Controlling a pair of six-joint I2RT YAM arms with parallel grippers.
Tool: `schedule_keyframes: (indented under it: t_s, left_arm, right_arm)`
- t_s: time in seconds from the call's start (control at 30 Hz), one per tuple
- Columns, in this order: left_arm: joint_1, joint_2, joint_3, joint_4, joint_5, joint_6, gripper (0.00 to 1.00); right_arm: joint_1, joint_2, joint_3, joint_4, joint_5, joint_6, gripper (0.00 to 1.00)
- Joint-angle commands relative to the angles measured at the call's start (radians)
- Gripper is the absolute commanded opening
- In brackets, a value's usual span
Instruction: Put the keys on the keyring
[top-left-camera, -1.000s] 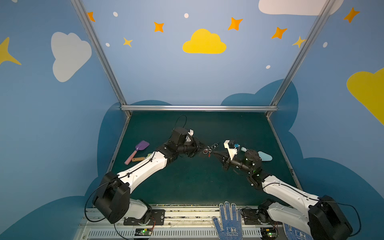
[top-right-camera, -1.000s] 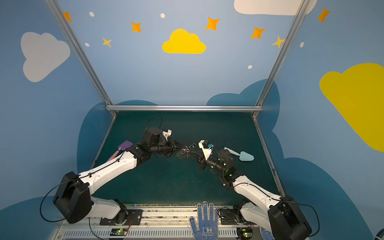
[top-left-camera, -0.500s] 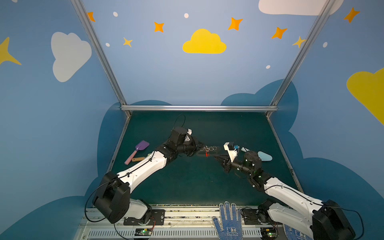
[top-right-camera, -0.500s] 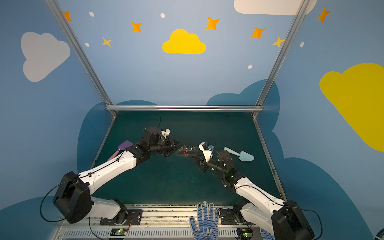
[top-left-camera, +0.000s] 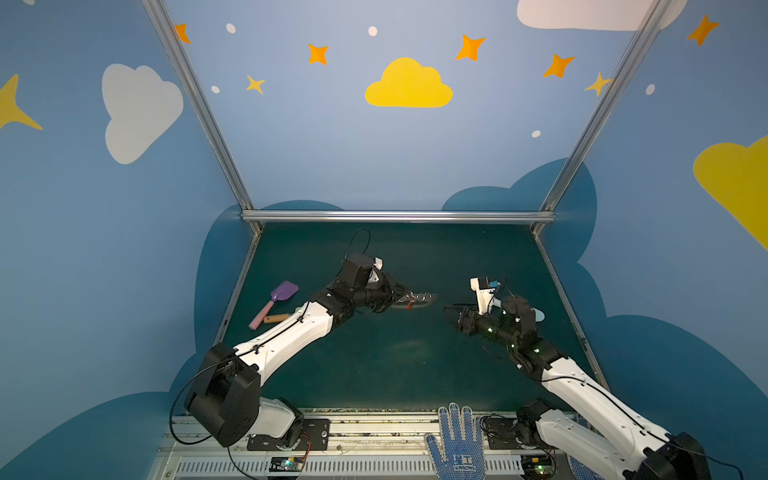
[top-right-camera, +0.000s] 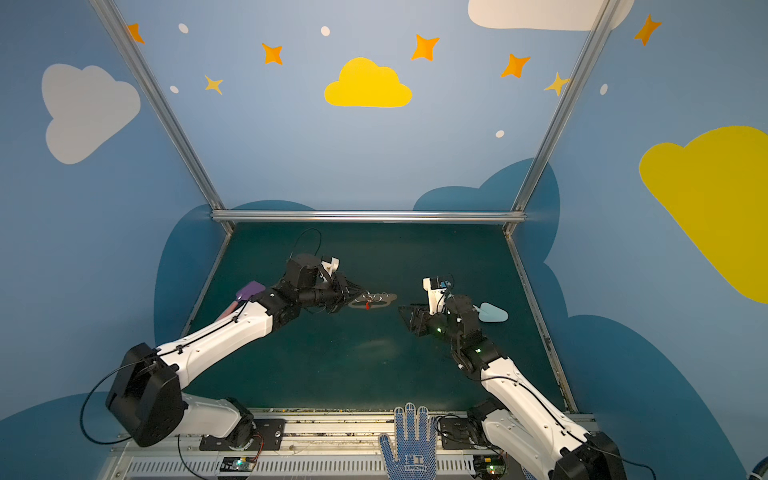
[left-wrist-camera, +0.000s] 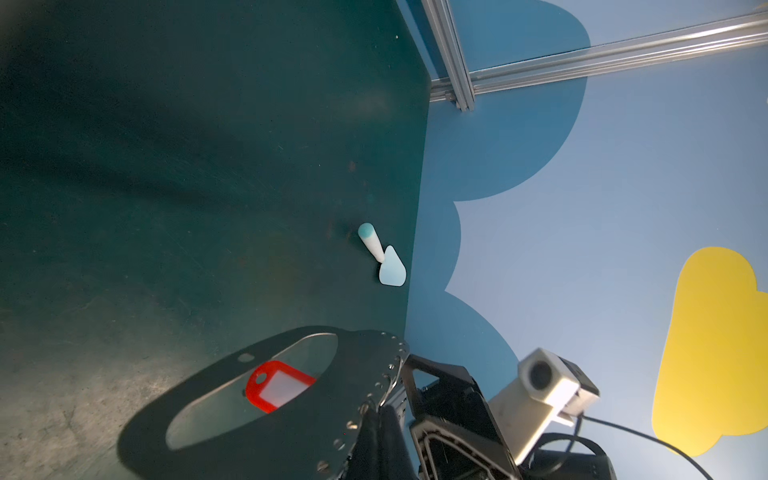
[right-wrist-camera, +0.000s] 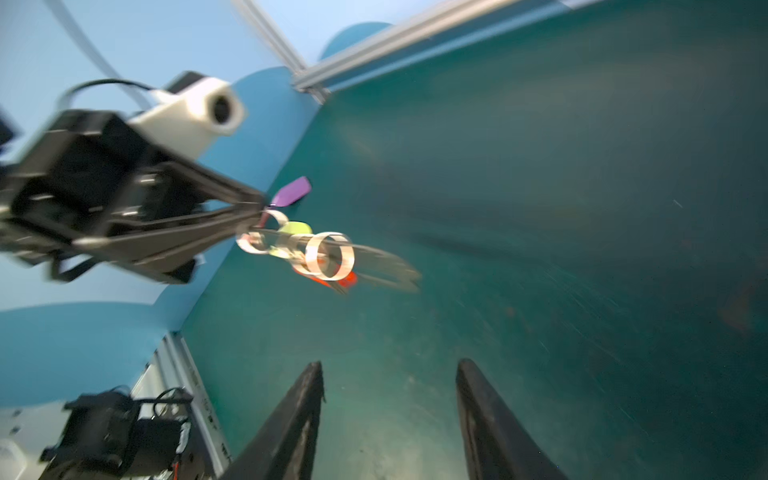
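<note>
My left gripper (top-left-camera: 397, 296) (top-right-camera: 357, 296) is shut on the scalloped edge of the keyring (top-left-camera: 424, 302) (top-right-camera: 384, 302), a flat grey plate held level above the green mat. The keys (top-left-camera: 417, 297) (top-right-camera: 374, 296) rest on that plate: silvery split rings on top, the red tag hanging below. In the left wrist view the tag (left-wrist-camera: 278, 386) shows through the keyring's (left-wrist-camera: 291, 436) oval slot, and the shut fingertips (left-wrist-camera: 376, 415) pinch the holed rim. My right gripper (top-left-camera: 451, 313) (top-right-camera: 405, 316) (right-wrist-camera: 388, 365) stands open and empty, well apart to the right of the keys (right-wrist-camera: 322, 253).
A purple shovel (top-left-camera: 274, 301) and a wooden-handled tool (top-left-camera: 276, 319) lie at the left edge of the mat. A light blue shovel (top-right-camera: 492, 312) (left-wrist-camera: 382, 259) lies by the right wall, behind my right arm. A blue-dotted glove (top-left-camera: 457, 440) lies on the front rail.
My right gripper has opened and drawn back to the right, away from the keys. The keys stay on the plate in my left gripper, which has barely moved.
</note>
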Motion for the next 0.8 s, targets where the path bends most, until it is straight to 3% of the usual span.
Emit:
schedule_keyframes:
  t_s: [0.0,0.17,0.37,0.43,0.5,0.77]
  left_arm:
    - [0.011,-0.007,0.011,-0.001,0.0,0.026,0.04]
    - [0.017,-0.012,0.013,-0.001,0.009,0.026,0.04]
    - [0.027,-0.017,0.02,0.024,0.061,0.018,0.04]
    - [0.03,-0.021,0.023,0.035,0.076,0.013,0.04]
    - [0.033,-0.024,0.027,0.048,0.096,0.008,0.04]
    - [0.035,-0.023,0.036,0.118,0.18,-0.03,0.04]
  right_arm:
    - [-0.041,0.062,0.043,-0.075,-0.09,0.107,0.58]
    - [-0.044,0.123,0.038,-0.009,-0.155,-0.016,0.6]
    - [-0.019,0.049,-0.179,0.453,-0.07,-0.197,0.61]
    - [-0.015,0.041,-0.2,0.51,-0.033,-0.234,0.61]
    - [-0.013,0.057,-0.187,0.524,-0.074,-0.281,0.61]
    - [-0.001,0.174,-0.183,0.762,-0.119,-0.288,0.61]
